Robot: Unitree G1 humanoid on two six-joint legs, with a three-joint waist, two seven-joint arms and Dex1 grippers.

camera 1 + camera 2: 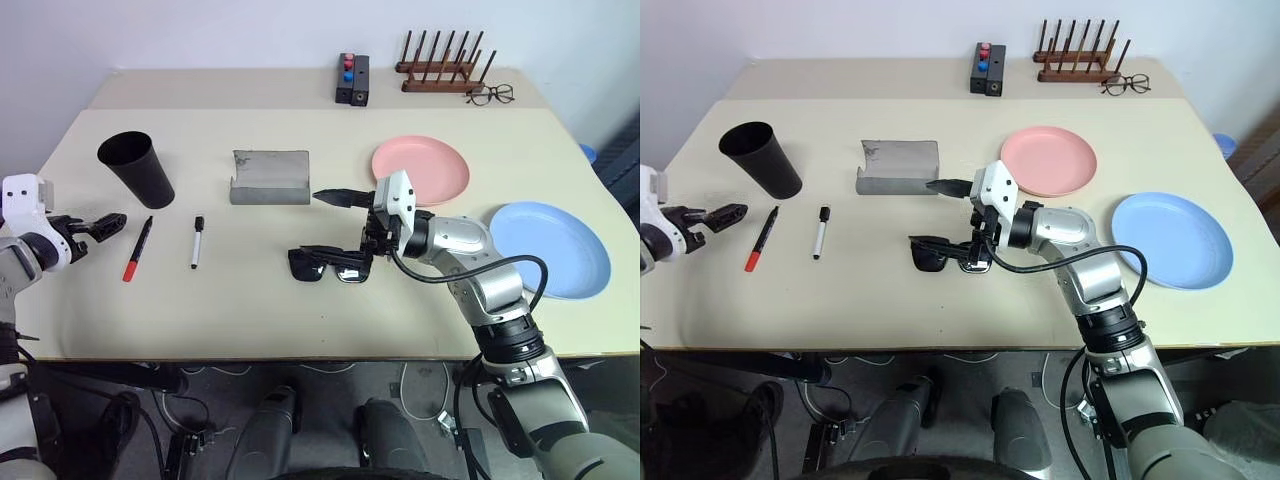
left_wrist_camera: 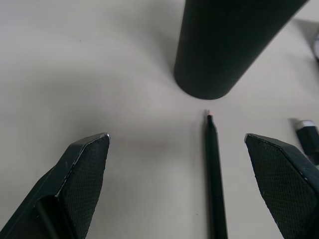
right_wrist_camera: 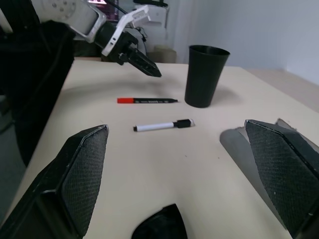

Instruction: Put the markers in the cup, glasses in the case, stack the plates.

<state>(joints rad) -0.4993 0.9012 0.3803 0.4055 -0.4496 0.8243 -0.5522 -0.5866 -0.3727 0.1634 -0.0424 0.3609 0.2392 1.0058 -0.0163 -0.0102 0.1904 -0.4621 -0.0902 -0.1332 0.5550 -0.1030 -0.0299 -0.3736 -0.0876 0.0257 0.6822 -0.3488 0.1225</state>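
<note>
Beige table (image 1: 300, 310): open right gripper (image 1: 322, 224) hovers just above the sunglasses (image 1: 325, 266), nothing held.

Head stereo pair overlooking table (image 1: 300, 300), wrist views low, sharing cup (image 3: 204, 74)

We find no text, label, brand, number or sign that can be read. The dark marker (image 3: 147, 100) carries a line of small print along its barrel, too fine for us to make out.
</note>
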